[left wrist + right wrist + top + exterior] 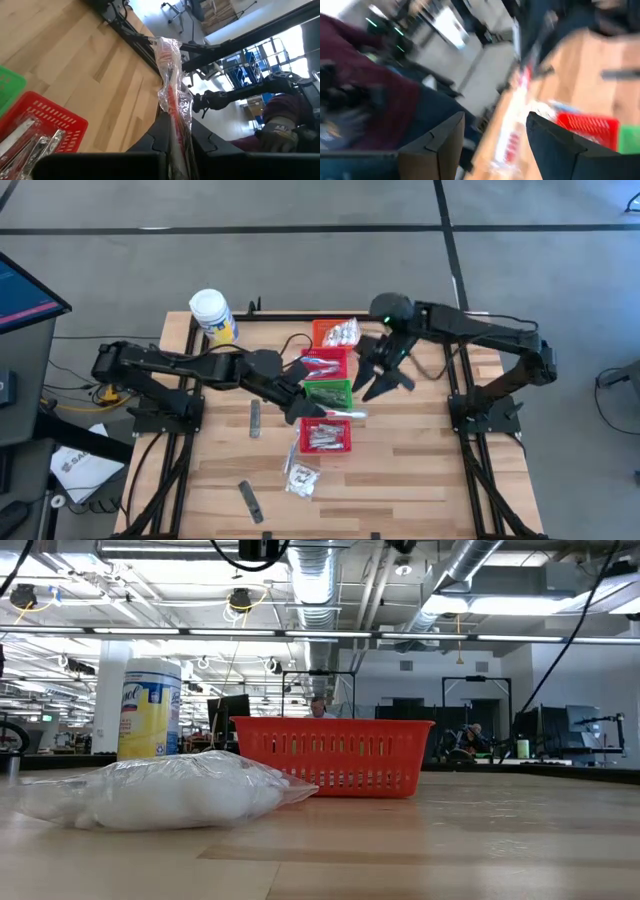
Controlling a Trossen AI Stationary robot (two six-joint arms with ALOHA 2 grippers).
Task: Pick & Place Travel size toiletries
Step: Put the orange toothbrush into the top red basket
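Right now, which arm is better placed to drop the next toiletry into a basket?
Left. The left gripper is shut on a wrapped toothbrush by the baskets; the right gripper hangs open and empty beside them.

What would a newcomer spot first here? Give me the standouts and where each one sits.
The column of small mesh baskets at the table's middle draws the eye first, orange at the far end, then red, green and red. At their left edge, the left gripper is shut on a wrapped toothbrush, while the right gripper hovers open beside the baskets. A large white jar stands at the table's far left corner.
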